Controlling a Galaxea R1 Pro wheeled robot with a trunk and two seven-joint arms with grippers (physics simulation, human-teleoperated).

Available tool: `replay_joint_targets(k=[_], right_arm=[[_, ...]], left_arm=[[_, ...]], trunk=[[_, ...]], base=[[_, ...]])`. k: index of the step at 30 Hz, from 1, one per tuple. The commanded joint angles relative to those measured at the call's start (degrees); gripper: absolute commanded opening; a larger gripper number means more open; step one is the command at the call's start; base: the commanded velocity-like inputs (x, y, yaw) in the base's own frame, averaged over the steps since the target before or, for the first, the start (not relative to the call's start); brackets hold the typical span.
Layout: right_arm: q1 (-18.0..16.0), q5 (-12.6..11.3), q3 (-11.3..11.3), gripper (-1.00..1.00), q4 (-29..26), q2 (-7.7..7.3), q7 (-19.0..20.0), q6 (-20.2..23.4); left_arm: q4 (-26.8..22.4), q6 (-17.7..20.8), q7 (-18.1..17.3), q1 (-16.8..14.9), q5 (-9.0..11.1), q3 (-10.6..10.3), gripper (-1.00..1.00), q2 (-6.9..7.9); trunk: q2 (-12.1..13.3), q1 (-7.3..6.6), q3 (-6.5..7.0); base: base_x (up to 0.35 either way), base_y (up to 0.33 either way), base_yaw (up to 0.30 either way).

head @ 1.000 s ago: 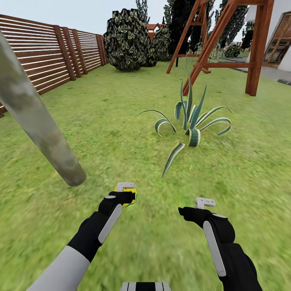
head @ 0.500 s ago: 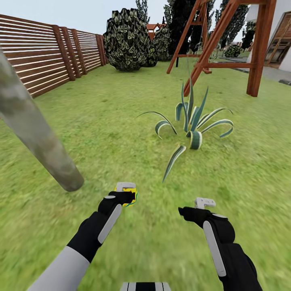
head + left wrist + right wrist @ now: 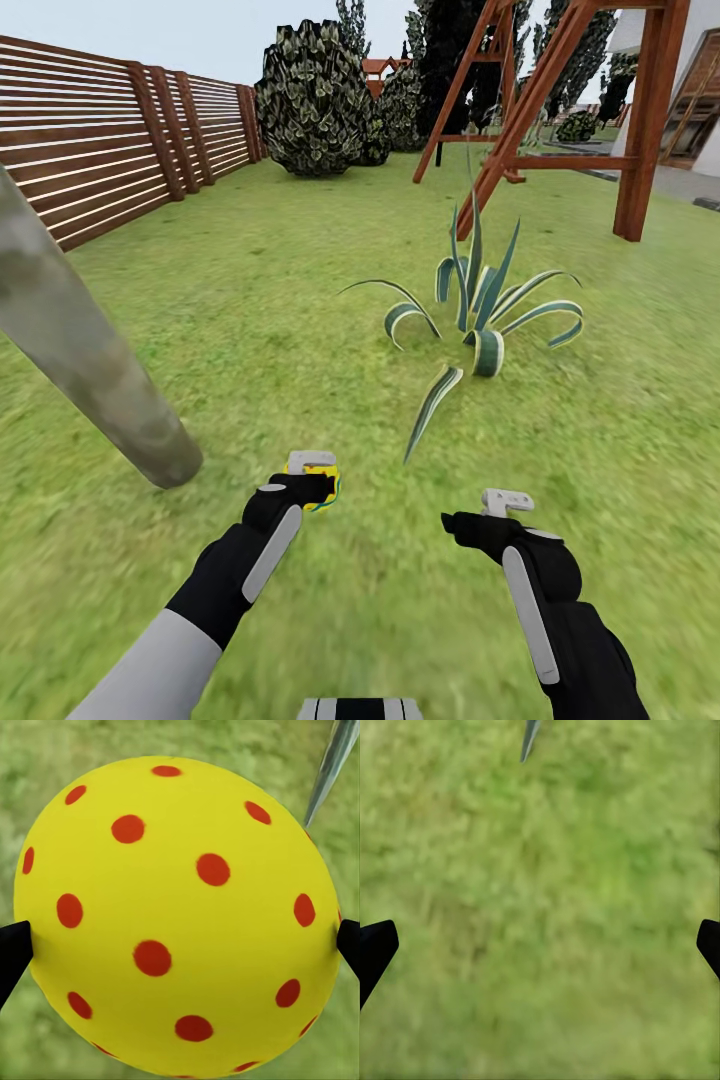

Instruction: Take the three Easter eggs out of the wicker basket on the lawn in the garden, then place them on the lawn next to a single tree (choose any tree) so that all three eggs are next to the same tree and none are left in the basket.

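View has slid since a second ago, robot rolling: tree [image 3: 95,385] trunk base now lower and further left. Left gripper [image 3: 312,487] clamped on one egg [image 3: 176,915], near the trunk; right gripper [image 3: 505,505] wide open, empty, over lawn [image 3: 250,300]. Drop-off looks close.

Your 2 arms reach forward, side by side, forearms angled slightly inward. Your left gripper [image 3: 318,482] is clamped on an egg [image 3: 176,915], fingertips [image 3: 13,952] pressed against its sides. Your right gripper [image 3: 505,502] hangs spread wide, holding nothing.

open lawn [image 3: 300,300] ahead, tree [image 3: 90,380] left, striped plant [image 3: 480,310] right
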Motion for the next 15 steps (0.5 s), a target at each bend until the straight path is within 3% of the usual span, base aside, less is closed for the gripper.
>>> replay_joint_targets(k=[1,8,15], right_arm=[[0.0,-0.6,0.0,1.00,-0.1,0.03,-0.5,0.2],[0.0,-0.6,0.0,1.00,-0.1,0.03,-0.5,0.2],[0.0,-0.6,0.0,1.00,-0.1,0.03,-0.5,0.2]], left_arm=[[-0.1,0.1,0.5,0.0,0.6,-0.1,-1.00,0.02],[0.0,0.1,0.3,0.0,0.6,-0.1,-1.00,0.02],[0.0,0.1,0.3,0.0,0.6,-0.1,-1.00,0.02]], trunk=[[0.0,-0.01,-0.05],[-0.1,0.17,-1.60],[-0.1,0.22,-2.04]], base=[[0.004,0.000,0.000],[0.001,0.000,0.000],[0.000,0.000,0.000]])
